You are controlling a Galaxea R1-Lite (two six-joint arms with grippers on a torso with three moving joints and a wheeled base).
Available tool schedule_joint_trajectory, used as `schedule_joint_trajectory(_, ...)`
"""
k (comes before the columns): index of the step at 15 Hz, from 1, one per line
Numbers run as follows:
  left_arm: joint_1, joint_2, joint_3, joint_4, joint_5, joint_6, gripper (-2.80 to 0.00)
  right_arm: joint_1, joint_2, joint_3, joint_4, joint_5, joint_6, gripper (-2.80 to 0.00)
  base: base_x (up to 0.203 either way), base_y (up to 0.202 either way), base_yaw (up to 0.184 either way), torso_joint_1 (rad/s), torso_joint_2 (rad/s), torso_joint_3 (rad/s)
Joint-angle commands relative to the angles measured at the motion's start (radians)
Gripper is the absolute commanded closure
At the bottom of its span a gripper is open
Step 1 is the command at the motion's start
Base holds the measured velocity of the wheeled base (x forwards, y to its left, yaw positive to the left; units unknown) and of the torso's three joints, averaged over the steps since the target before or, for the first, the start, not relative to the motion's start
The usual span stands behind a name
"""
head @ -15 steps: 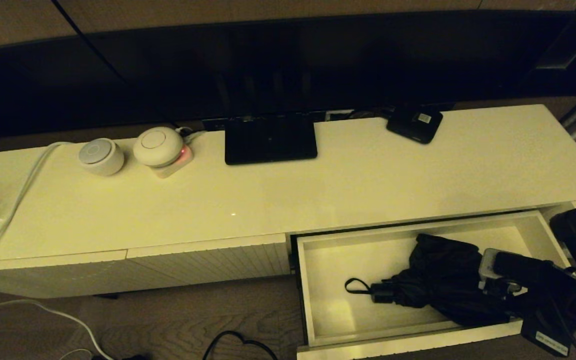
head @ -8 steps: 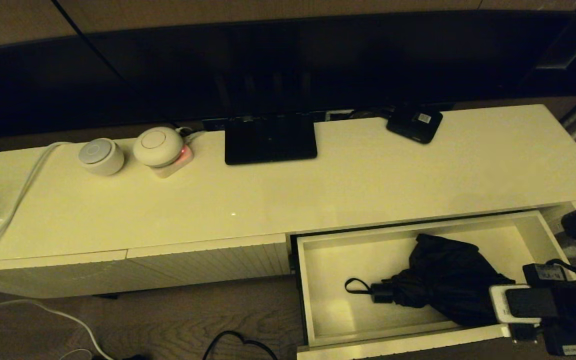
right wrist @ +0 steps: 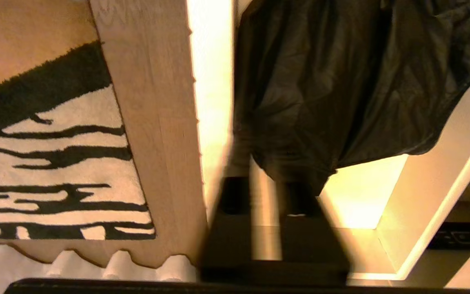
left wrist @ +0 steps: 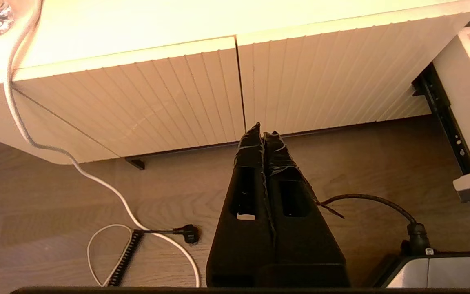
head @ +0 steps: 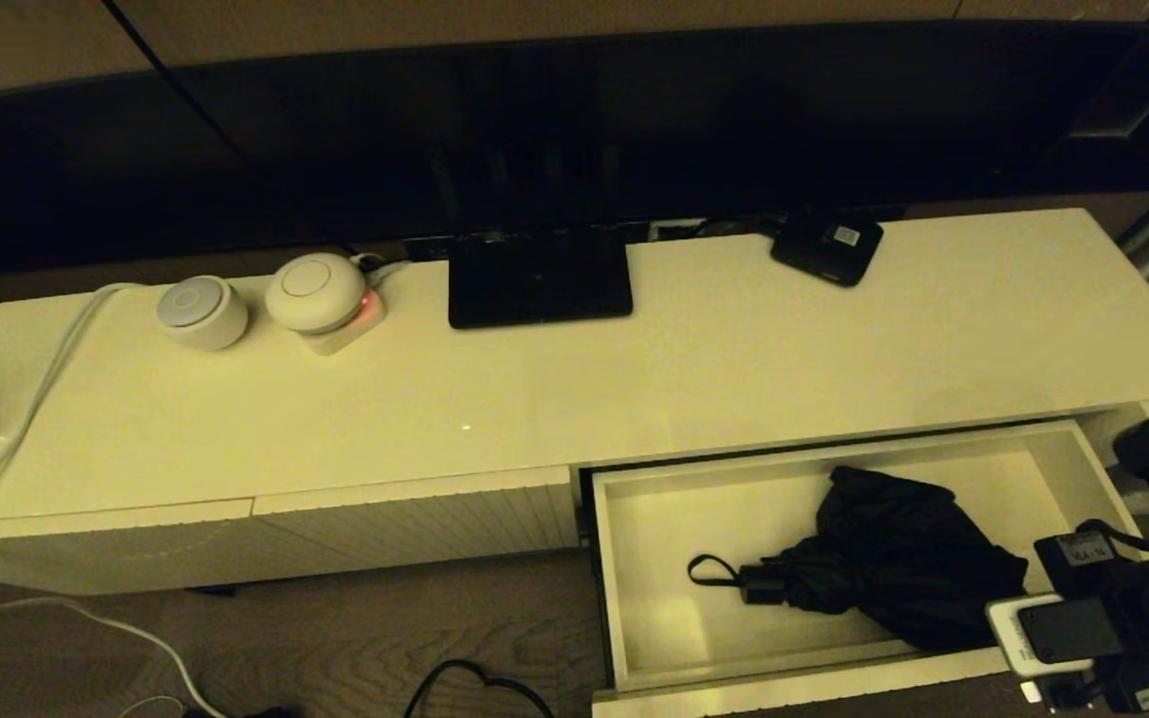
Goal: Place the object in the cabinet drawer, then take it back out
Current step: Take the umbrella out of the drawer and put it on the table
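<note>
The object, a black folding umbrella [head: 894,563], lies in the open cabinet drawer [head: 784,459], its handle and wrist loop pointing left. My right gripper [head: 1023,626] hovers at the drawer's front right corner, just off the umbrella's baggy end. In the right wrist view the right gripper [right wrist: 264,175] is open a little, with pale drawer floor [right wrist: 373,196] showing through the gap and the umbrella fabric [right wrist: 333,81] just beyond the tips. My left gripper [left wrist: 262,128] hangs shut and empty over the floor, in front of the ribbed panels.
On the cabinet top stand a flat black stand [head: 539,274], a small black box [head: 827,246], two white round devices [head: 201,311] and a white cable [head: 26,419]. A dark screen rises behind. Cables lie on the wooden floor [left wrist: 137,228]; a patterned rug [right wrist: 55,163] lies beside the drawer front.
My right gripper has pulled back from over the umbrella's right end toward the drawer's front right corner and its jaws have parted. The umbrella stays lying in the drawer.
</note>
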Motion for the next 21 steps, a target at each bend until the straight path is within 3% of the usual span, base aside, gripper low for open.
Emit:
schedule_joint_trajectory(1, 0.000, 0.000, 0.003, 0.000, 0.000, 0.000, 0.00, 0.001, 0.022, -0.011, -0.007, 0.006, 0.000, -2.80, 0.000, 0.000, 0.000, 0.000, 0.00, 0.000)
schedule_joint_trajectory(17, 0.000, 0.000, 0.003, 0.000, 0.000, 0.001, 0.00, -0.056, 0.109, -0.126, 0.004, -0.003, 0.018, -2.80, 0.000, 0.000, 0.000, 0.000, 0.00, 0.000)
schedule_joint_trajectory(21, 0.000, 0.000, 0.003, 0.000, 0.000, 0.001, 0.00, -0.055, 0.010, -0.197, 0.200, -0.001, 0.020, -2.80, 0.000, 0.000, 0.000, 0.000, 0.00, 0.000)
